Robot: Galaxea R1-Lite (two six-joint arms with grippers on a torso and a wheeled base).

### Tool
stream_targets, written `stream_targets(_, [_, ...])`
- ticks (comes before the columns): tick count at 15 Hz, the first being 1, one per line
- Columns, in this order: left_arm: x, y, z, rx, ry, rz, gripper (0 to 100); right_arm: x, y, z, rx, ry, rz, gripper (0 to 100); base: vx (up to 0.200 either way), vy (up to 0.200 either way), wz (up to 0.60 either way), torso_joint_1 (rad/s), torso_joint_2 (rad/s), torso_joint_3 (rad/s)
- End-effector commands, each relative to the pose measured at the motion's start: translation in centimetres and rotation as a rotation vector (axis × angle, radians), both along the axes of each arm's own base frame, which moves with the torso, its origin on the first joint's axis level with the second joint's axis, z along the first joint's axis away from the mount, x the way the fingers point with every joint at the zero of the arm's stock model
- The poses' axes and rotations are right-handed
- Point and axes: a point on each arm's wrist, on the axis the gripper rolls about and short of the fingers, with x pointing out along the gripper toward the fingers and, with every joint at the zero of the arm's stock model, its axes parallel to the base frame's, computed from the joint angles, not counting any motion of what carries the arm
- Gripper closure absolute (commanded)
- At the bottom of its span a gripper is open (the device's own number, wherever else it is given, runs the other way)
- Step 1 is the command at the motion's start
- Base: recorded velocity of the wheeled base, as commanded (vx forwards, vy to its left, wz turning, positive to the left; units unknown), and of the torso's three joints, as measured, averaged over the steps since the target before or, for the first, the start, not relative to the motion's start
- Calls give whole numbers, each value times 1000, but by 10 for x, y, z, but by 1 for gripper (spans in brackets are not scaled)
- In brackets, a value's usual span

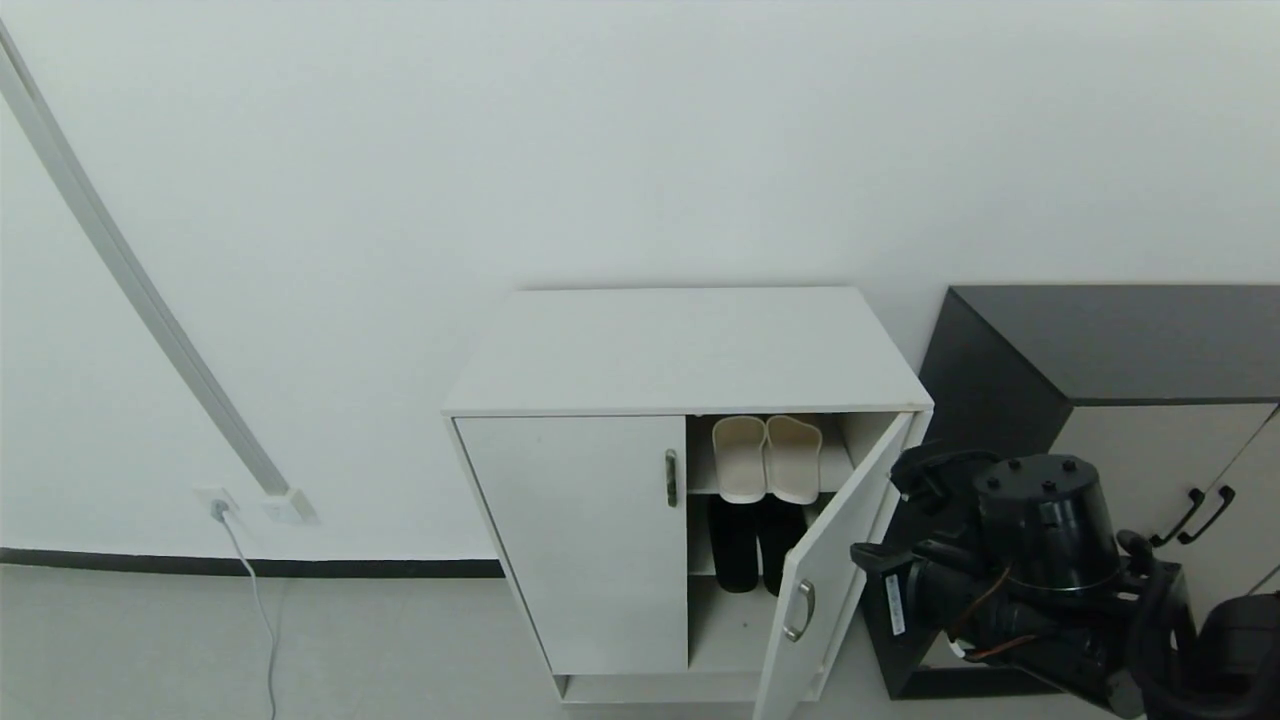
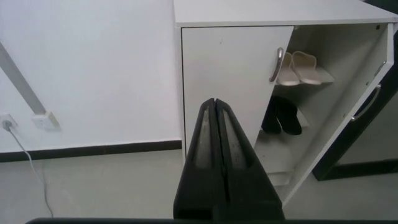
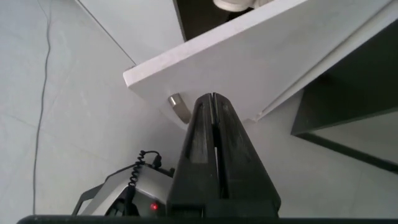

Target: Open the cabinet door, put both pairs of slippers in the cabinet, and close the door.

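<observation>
We log the cabinet (image 1: pixel 690 350) with right door (image 1: pixel 835 540) ajar, beige slippers (image 1: pixel 767 458) shelved above black slippers (image 1: pixel 755 545). Both the left end effector (image 2: pixel 215 102) and right end effector (image 3: pixel 213 96) are closed, empty.

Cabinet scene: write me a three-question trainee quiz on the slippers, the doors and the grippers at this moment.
1. True or false: the cream slippers sit on a shelf above the black slippers.
2. Which door of the cabinet stands open? A: the right door. B: the other one. C: both.
3. Fill in: the left gripper and the right gripper are both ____ and hold nothing.

Key: 1 true; 2 A; 3 shut.
</observation>
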Motion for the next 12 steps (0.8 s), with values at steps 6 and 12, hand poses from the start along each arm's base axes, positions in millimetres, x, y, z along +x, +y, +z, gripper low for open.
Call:
stream_targets(6, [0,0,0,-2,1,0,100,41,32,-23,-5,22,6,100,0,0,0,0,0,0])
stream_targets(12, [0,0,0,-2,1,0,100,69,50,-37,-2,20,-5,100,0,0,0,0,0,0])
